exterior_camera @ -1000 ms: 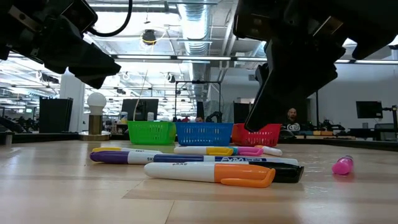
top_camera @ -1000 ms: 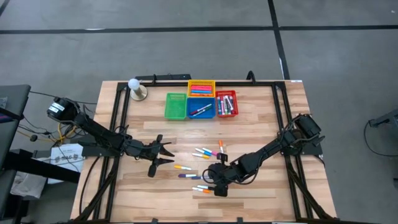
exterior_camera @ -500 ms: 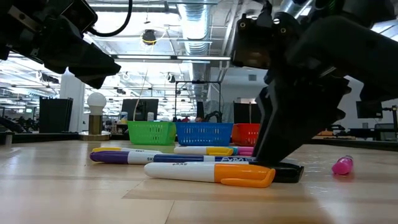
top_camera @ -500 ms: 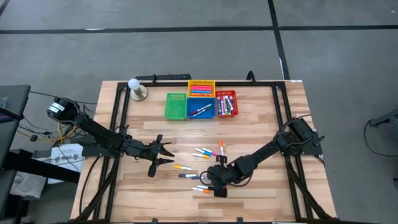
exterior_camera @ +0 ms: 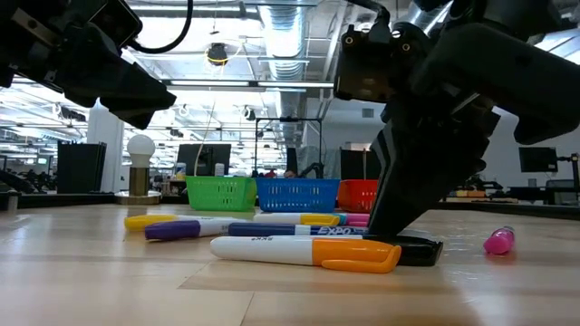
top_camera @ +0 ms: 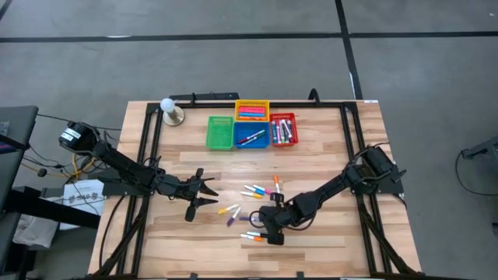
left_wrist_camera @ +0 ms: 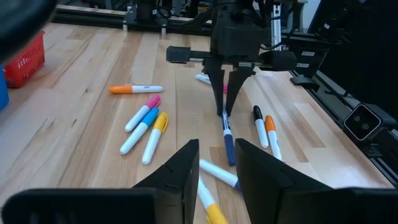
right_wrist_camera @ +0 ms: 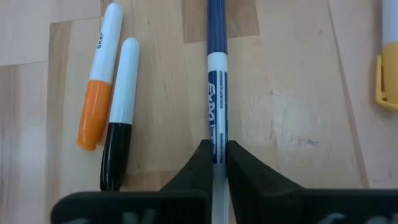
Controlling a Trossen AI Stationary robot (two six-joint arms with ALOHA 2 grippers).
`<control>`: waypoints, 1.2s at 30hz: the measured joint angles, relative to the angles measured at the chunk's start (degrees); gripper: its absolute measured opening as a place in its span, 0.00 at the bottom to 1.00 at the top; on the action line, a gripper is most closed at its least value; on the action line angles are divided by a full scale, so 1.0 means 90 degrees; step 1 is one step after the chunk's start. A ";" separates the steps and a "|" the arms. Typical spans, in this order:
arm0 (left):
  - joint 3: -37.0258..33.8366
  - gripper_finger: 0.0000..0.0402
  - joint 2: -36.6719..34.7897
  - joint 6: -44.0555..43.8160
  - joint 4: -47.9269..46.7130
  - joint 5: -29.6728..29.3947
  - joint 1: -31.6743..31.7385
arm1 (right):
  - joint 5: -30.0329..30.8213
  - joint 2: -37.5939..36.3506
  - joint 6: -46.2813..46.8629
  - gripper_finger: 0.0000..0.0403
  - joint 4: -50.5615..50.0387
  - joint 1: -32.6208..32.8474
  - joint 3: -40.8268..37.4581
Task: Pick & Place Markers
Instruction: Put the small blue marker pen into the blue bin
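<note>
Between the right hand (right_wrist_camera: 214, 155) fingers, pinched tight, lies the blue-capped marker (right_wrist_camera: 215, 93) flat on the table.

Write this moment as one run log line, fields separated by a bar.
right gripper: shut on blue marker on table | left gripper: waiting over table's left side | orange marker, black marker: loose beside it

Blue marker (right_wrist_camera: 215, 99) runs off the frame top, its rear end hidden between the right gripper (right_wrist_camera: 214, 155) fingers; basket (top_camera: 252, 110) contents too small to tell.
</note>
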 joint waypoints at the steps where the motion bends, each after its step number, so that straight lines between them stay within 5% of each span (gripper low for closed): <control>1: 0.0000 0.25 0.0000 0.0000 0.0000 0.0000 0.0001 | -0.0021 -0.0031 0.0000 0.03 -0.0010 0.0000 -0.0002; 7: 0.0000 0.25 0.0001 0.0000 0.0000 0.0000 0.0000 | -0.0132 -0.0138 0.0011 0.10 -0.0051 -0.0005 -0.0019; 15: 0.0000 0.25 0.0001 -0.0002 0.0001 -0.0002 0.0000 | -0.0155 -0.0214 -0.0107 0.05 -0.0314 0.0017 0.0201; 36: 0.0000 0.25 0.0001 -0.0171 0.0027 0.0000 0.0002 | 0.0129 -0.0238 -0.0770 0.09 -0.1038 -0.0145 0.1138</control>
